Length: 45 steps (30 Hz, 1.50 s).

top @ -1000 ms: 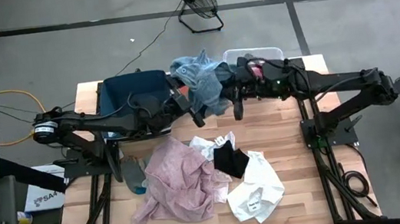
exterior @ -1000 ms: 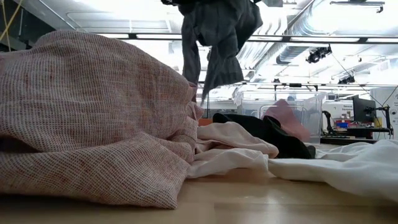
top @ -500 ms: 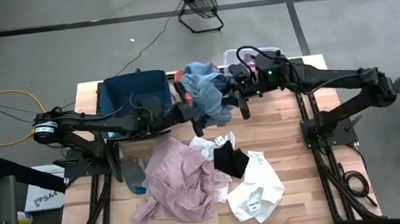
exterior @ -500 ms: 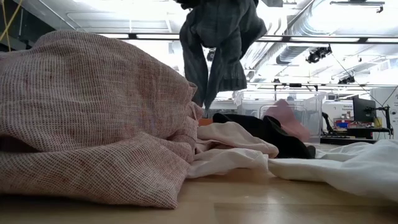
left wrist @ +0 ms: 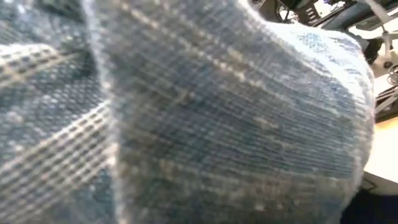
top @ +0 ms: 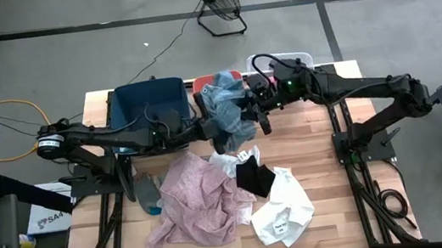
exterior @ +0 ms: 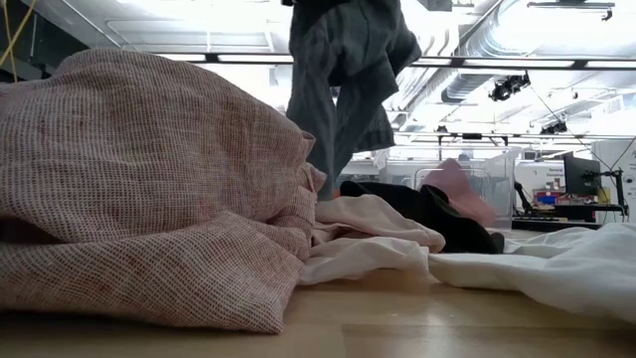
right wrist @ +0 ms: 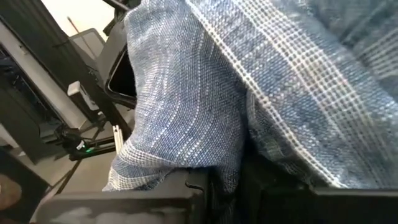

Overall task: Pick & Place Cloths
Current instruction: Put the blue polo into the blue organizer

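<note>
Both grippers meet at the blue-teal plaid cloth (top: 227,106), which hangs bunched between them above the far middle of the table (top: 320,162). The left gripper (top: 208,126) is pressed into the cloth's left edge and the right gripper (top: 255,109) into its right edge — the right pair of fingers is clenched on it, the left still wide open. In the left wrist view the plaid (left wrist: 205,118) fills the picture; in the right wrist view it (right wrist: 236,93) drapes over that arm's dark fingers.

Against half a second ago, the two grippers have drawn closer together and the cloth is gathered tighter, now sitting just in front of the red bin (top: 209,82); in the low view its hanging tail (exterior: 343,89) reaches lower, nearly to the pile.

Nearer the table's front edge lie the pale pink cloth (top: 196,197), black cloth (top: 255,176) and white cloth (top: 284,210), unchanged. The dark blue bin (top: 148,99) stands behind the left arm.
</note>
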Tool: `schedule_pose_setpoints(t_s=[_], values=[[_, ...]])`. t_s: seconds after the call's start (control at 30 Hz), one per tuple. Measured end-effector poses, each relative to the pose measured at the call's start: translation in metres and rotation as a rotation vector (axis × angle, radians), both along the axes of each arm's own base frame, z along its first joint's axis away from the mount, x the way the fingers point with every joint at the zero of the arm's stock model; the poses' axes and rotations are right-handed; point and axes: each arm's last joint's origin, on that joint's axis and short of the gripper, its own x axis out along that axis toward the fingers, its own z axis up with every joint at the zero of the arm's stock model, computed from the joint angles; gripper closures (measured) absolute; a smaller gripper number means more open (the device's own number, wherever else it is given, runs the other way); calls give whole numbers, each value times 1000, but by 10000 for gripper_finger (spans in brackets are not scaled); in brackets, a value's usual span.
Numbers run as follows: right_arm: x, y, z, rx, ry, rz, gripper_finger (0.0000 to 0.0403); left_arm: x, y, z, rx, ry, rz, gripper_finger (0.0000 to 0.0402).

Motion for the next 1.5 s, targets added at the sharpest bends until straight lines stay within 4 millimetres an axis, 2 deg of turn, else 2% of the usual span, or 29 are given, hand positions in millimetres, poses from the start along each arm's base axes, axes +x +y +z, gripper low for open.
schedule_pose_setpoints(t_s=[0.3,0.43,0.6,0.77,0.87,1.0,1.13,1.5], values=[[-4,1,4,-24,-16,10,357,-2,-18,0,59,38,107,251],[-4,2,3,-2,-12,36,326,-3,-23,-1,98,68,161,253],[-13,4,9,8,-7,29,263,-4,-27,0,139,92,199,258],[-41,5,21,23,31,10,198,-7,-31,4,151,84,266,261],[-55,7,24,21,66,-30,174,-8,-31,7,145,75,297,261],[-74,8,30,-12,91,-138,166,-11,-29,8,154,95,385,261],[-84,10,34,-43,94,-220,165,-24,-24,20,158,95,531,261],[-85,9,34,-56,99,-255,165,-80,33,55,24,96,998,261]])
